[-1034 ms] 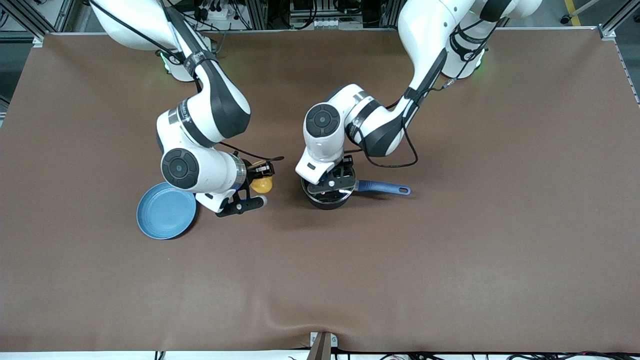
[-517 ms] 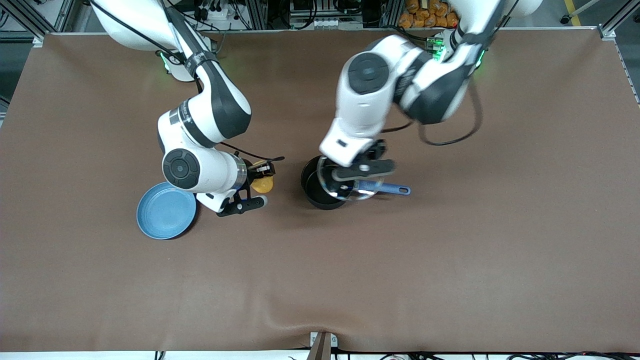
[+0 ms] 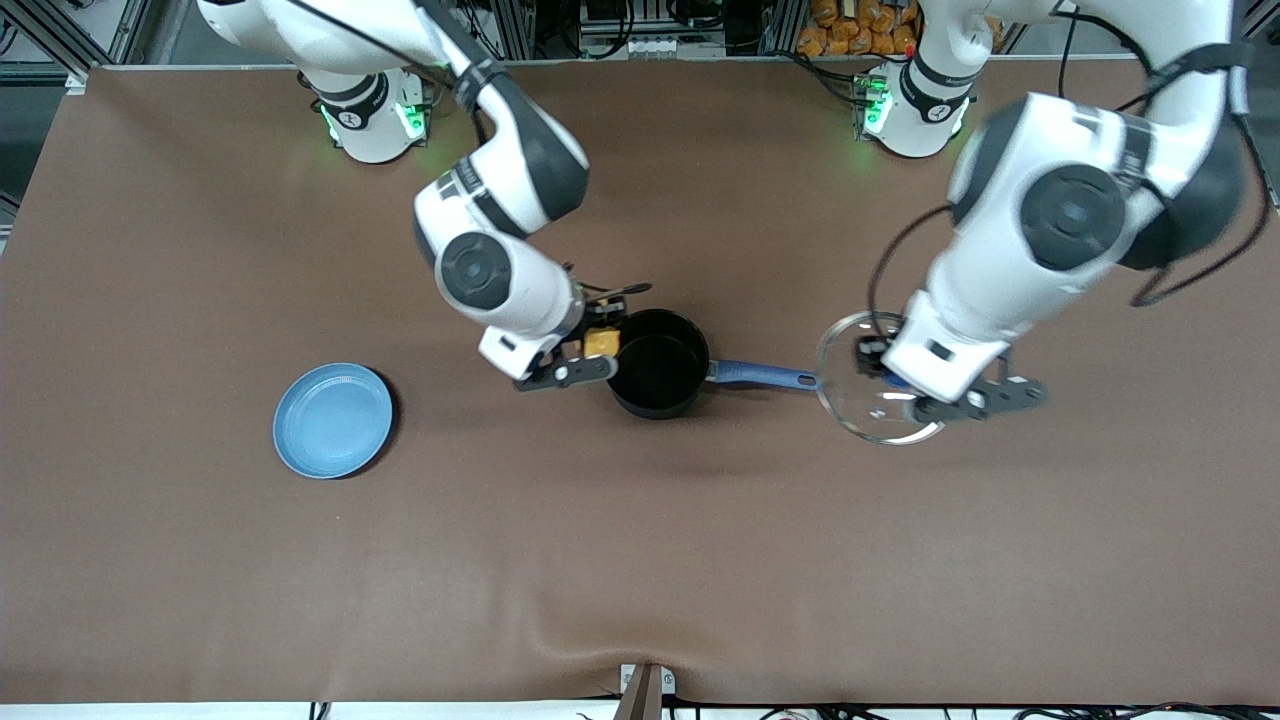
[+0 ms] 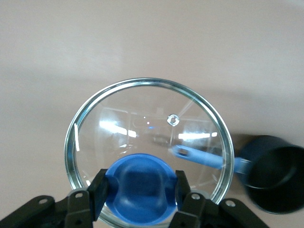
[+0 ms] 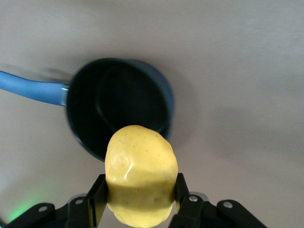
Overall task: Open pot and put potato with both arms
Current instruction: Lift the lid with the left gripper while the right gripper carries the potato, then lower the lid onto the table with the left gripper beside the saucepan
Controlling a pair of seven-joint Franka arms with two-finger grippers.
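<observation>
Glass lid (image 3: 872, 392): off the pot, carried in the air by the left hand (image 3: 915, 385) at right of centre in the front frame, over the desk (image 3: 640, 560) just past the tip of the pot's blue handle (image 3: 765, 376).
Left hand state: clamped shut on the lid's blue knob (image 4: 141, 185), fingers (image 4: 99, 192) pressed on either side of it.
Pot (image 3: 658, 362): stood open on the desk at frame centre, dark inside, nothing in it as far as visible.
Potato (image 3: 600, 343): pinched in the right hand (image 3: 585, 352), hung at the pot's rim on the right arm's side, not yet over the mouth.
Right hand state: closed on the potato, a finger on each flank.
Plate (image 3: 333, 420): light blue, lower left of the front frame, well apart from the pot, nothing on it.
Done: pot opened; potato picked up and brought to the pot.
Left: judged to need carrying the potato over the mouth and releasing it in; lid not yet set down.
Front view only: both arms at once, the plate, the gap between lid and pot.
Left wrist view only: grip on the knob, lid's steam hole, pot seen off to lower right of frame.
Right wrist view only: potato (image 5: 141, 175) whole and lumpy between the fingers, empty pot (image 5: 118, 107) interior below it.
</observation>
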